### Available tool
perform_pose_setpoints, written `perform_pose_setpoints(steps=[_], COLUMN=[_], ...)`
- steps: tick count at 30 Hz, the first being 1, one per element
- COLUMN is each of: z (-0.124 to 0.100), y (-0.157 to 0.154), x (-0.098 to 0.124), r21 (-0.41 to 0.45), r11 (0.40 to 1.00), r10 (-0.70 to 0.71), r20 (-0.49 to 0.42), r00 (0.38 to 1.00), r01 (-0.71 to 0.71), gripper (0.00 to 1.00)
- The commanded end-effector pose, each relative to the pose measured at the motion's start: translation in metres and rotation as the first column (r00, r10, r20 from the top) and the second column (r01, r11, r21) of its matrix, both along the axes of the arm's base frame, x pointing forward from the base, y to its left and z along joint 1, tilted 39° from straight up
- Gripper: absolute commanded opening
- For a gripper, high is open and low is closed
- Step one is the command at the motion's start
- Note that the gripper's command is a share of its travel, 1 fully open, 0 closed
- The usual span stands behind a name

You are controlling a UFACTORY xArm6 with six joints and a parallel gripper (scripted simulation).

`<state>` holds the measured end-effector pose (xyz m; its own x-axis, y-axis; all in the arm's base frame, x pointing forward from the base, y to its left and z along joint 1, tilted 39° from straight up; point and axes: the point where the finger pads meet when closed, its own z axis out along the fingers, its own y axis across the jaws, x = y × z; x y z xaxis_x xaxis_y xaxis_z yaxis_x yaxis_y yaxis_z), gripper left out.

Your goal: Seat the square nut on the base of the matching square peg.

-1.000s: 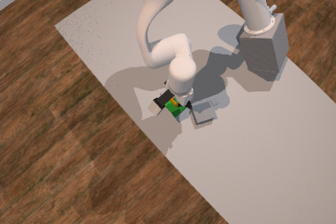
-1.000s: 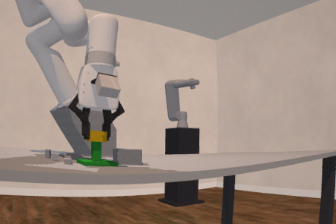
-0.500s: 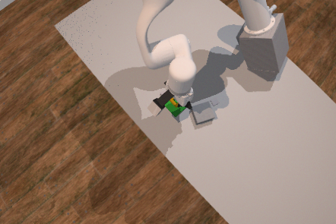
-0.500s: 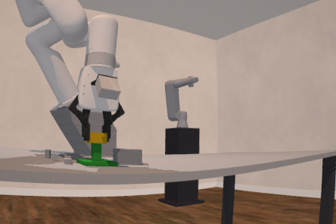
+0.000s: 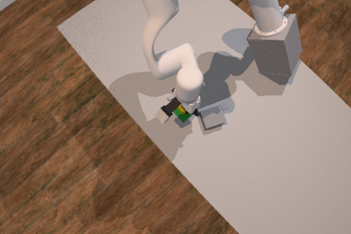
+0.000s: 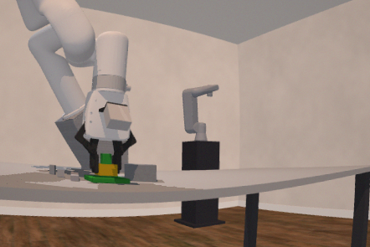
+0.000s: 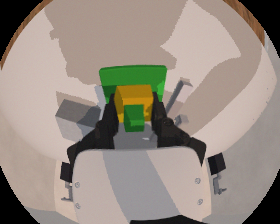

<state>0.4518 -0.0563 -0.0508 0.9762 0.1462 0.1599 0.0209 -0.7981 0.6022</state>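
Observation:
The yellow square nut point(image 6: 107, 169) point(image 7: 132, 98) point(image 5: 182, 109) sits around the green square peg point(image 6: 107, 158) point(image 7: 135, 116), low down and close to the flat green base point(image 6: 110, 179) point(image 7: 132, 75) point(image 5: 183, 117). My gripper point(image 6: 107, 165) point(image 7: 134, 100) point(image 5: 181, 110) points straight down over the peg and is shut on the nut, one dark finger on each side. The peg top pokes up above the nut between the fingers. Whether the nut touches the base I cannot tell.
A grey block point(image 6: 141, 172) point(image 5: 213, 117) point(image 7: 76, 112) lies just to the right of the green base. Small grey parts point(image 6: 63, 172) lie on the table to the left. The arm's grey pedestal point(image 5: 275, 48) stands at the back. A second arm on a black stand point(image 6: 200, 155) is behind the table.

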Motion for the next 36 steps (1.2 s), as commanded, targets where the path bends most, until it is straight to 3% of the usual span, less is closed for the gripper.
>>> perform_pose_setpoints(steps=[1, 26, 27, 36], z=[-0.0022, -0.0022, -0.0022, -0.0022], y=[-0.0013, -0.0013, -0.0013, -0.0013], x=[0.0026, 0.0026, 0.0026, 0.0026], r21=[0.001, 0.001, 0.001, 0.001], r11=[1.000, 1.000, 1.000, 1.000], r10=[0.002, 0.002, 0.002, 0.002], r20=[0.004, 0.004, 0.004, 0.004], r00=[1.000, 1.000, 1.000, 1.000], r01=[-0.002, -0.002, -0.002, -0.002], gripper=[0.00, 0.00, 1.00, 1.00])
